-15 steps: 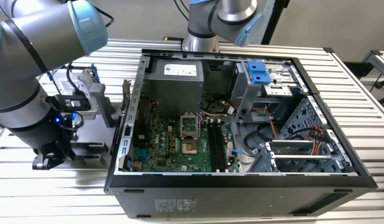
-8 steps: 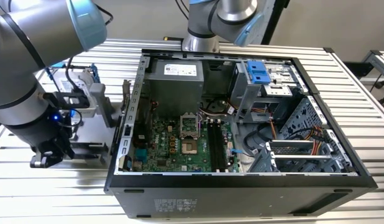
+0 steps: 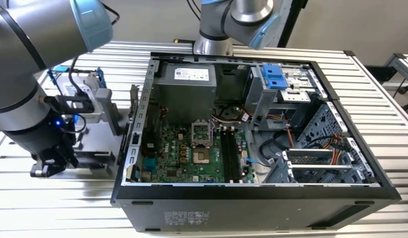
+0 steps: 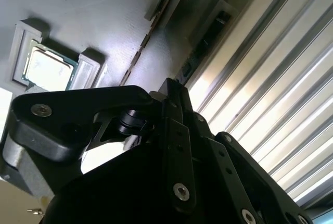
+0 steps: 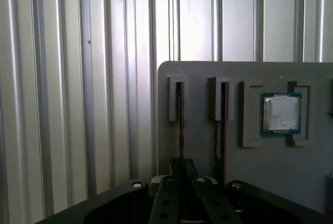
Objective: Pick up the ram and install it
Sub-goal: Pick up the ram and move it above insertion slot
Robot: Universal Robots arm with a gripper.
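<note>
Ram [image 5: 179, 125] set on edge in a slot of a grey holder tray [image 5: 200, 75], with the gripper [image 5: 182, 162] in line with it.
In the first wrist view the ribbed metal surface [image 5: 78, 78] is met first, then the ram, a second stick [image 5: 220, 130] in the slot just beside it, and a processor [image 5: 281, 112] in its own pocket. The gripper is closed, not spread. In the exterior view the arm [image 3: 31, 99] is seen at the exterior view's left and the open computer case [image 3: 257, 203] at its right.

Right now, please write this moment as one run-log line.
stage: pickup | gripper: at gray holder, in line with ram | ram: standing on edge in holder slot
</note>
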